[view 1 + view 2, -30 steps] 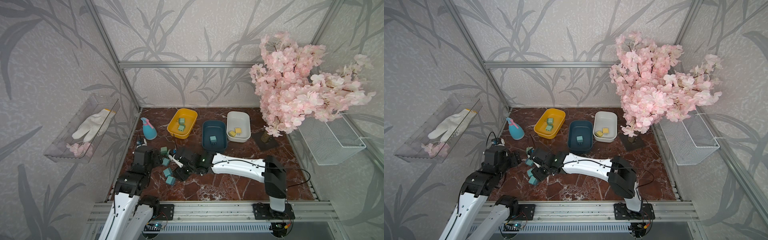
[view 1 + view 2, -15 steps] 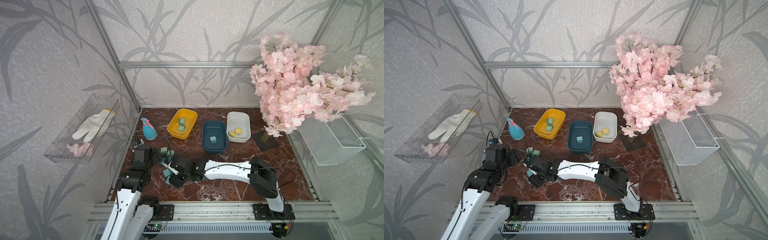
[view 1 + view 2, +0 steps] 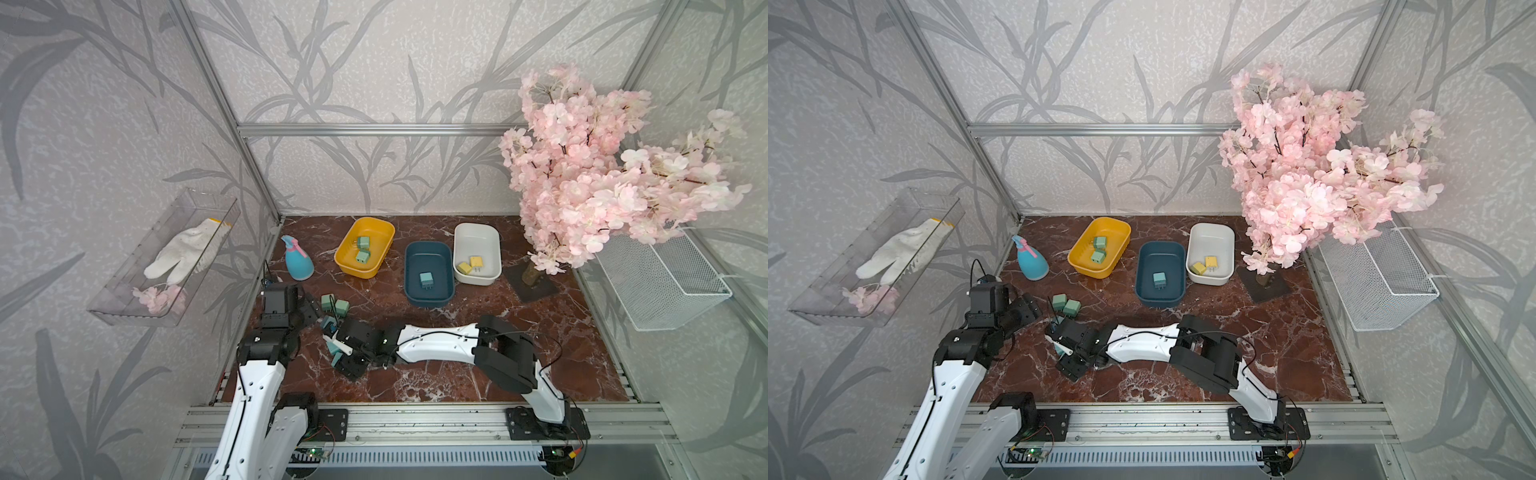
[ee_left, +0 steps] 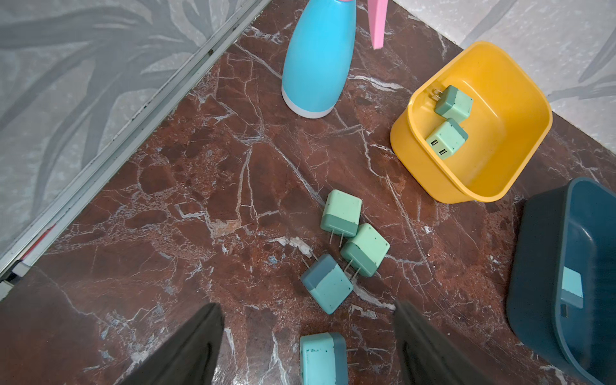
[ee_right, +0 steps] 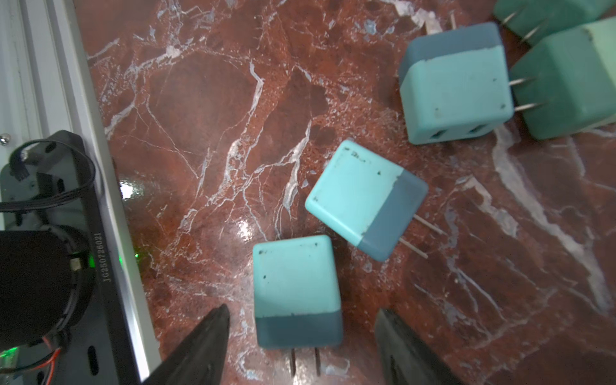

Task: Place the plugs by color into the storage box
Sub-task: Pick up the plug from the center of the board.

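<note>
I'm seeing a clear plastic shelf [image 3: 124, 309] on the left wall, carrying a knit white glove [image 3: 187, 253]. The table [image 3: 415, 382] is showing glossy red-brown marble with white veins. A smooth light-blue bottle [image 4: 316, 56] is standing near the yellow bin [image 4: 500, 150], a rounded glossy tub with two green plugs [image 4: 453, 103] lying in it. The plugs are matte, round-cornered, two-tone cubes with two thin metal prongs, and one is showing twin USB slots.

A green pair [image 4: 341, 213] is lying loose on the marble, just beside three teal plugs [image 5: 363, 196]. A fourth teal plug [image 3: 426, 279] is sitting in the blue bin [image 3: 430, 300], and two yellow plugs [image 3: 478, 262] are in the white bin [image 3: 476, 232]. Further right, a tree [image 3: 582, 187] of pink fabric blossoms is leaning over a white wire basket [image 3: 665, 286].

The left arm [image 3: 257, 374] is rising from the front rail with its wrist bent down. The left gripper [image 4: 306, 305] is hovering over the loose plugs, fingers wide apart and gripping nothing. The right arm [image 3: 436, 347] is stretching low across the table toward the left. The right gripper [image 5: 303, 311] is straddling one loose teal plug, its fingers parted with a gap on each side.

I'm reading a printed code beginning "JG25" on a black plate [image 5: 100, 266] by the rail.
</note>
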